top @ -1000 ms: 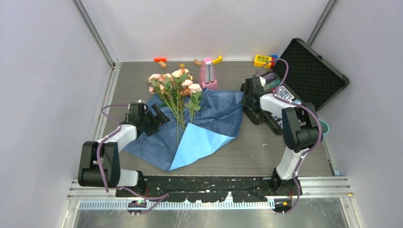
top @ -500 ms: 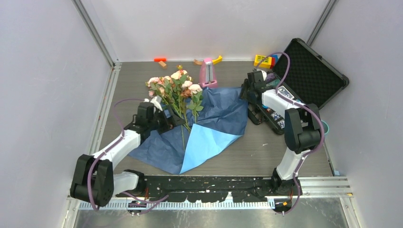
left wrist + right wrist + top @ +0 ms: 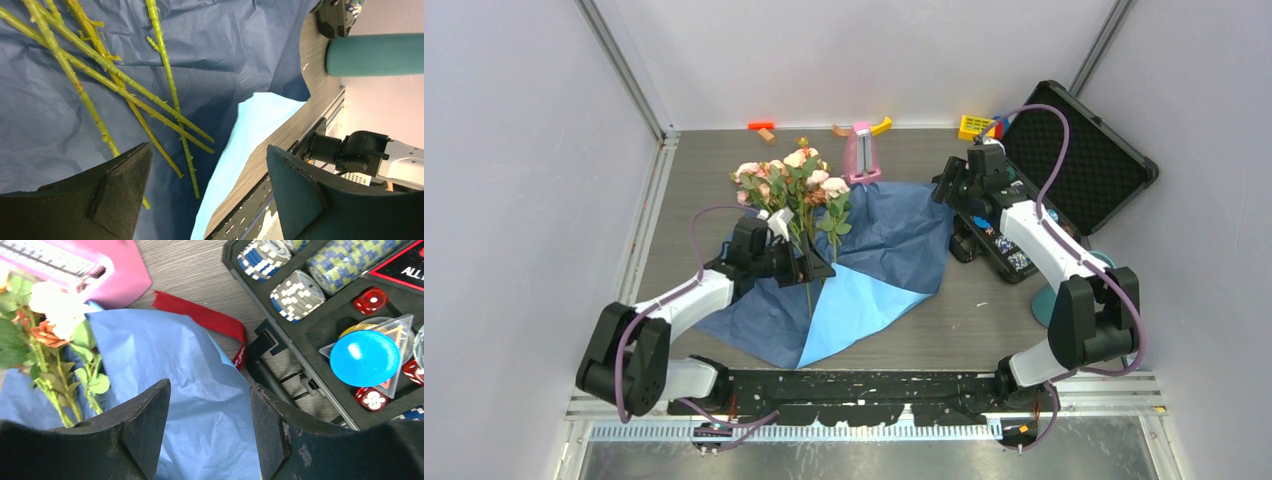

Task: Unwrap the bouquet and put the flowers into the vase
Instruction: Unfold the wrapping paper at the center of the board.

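Left gripper (image 3: 809,262), spread and empty, hovers over the stem ends of the flowers (image 3: 796,190) on the opened paper (image 3: 894,235). Right gripper (image 3: 210,390), also spread, sits at the paper's two-o'clock edge. Unwrapping looks done; next, pinch the stems and carry them to the vase (image 3: 375,55), four o'clock of the flowers.

The right pincer (image 3: 207,400) hangs with its jaws spread over crumpled blue paper (image 3: 165,365), gripping nothing. The flowers (image 3: 50,325) lie on the paper beside a pink object (image 3: 100,265). A red ribbon (image 3: 200,317) rests on the tabletop (image 3: 195,270), touching a black case (image 3: 260,340) of poker chips (image 3: 297,295), red dice (image 3: 370,300) and a blue disc (image 3: 365,357).
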Controlling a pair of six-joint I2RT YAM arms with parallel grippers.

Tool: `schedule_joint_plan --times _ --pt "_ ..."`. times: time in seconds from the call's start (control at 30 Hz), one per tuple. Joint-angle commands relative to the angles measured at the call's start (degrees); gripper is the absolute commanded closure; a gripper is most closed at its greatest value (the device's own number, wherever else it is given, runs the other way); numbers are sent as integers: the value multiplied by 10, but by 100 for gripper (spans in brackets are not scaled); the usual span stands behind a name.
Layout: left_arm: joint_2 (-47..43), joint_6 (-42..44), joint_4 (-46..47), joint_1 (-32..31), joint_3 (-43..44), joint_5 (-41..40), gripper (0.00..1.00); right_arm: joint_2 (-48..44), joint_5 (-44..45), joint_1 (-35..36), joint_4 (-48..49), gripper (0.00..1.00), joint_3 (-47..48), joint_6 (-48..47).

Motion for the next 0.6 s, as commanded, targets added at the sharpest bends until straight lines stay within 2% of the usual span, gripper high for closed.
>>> schedule_joint_plan --times 0.0,0.13,0.33,0.43,0.57 --pt "36 20 41 -14 0 34 14 -43 -70 0 -10 35 -5 5" --pt "63 21 63 -39 7 63 22 -62 -72 1 -18 33 -8 3" --pt "73 28 73 -89 18 103 50 -85 -37 1 -46 31 -11 -3" --pt "64 24 83 -112 12 129 54 -98 -18 5 -52 31 -17 1" --pt "30 15 82 -149 4 137 52 -126 49 22 -61 31 -30 9"
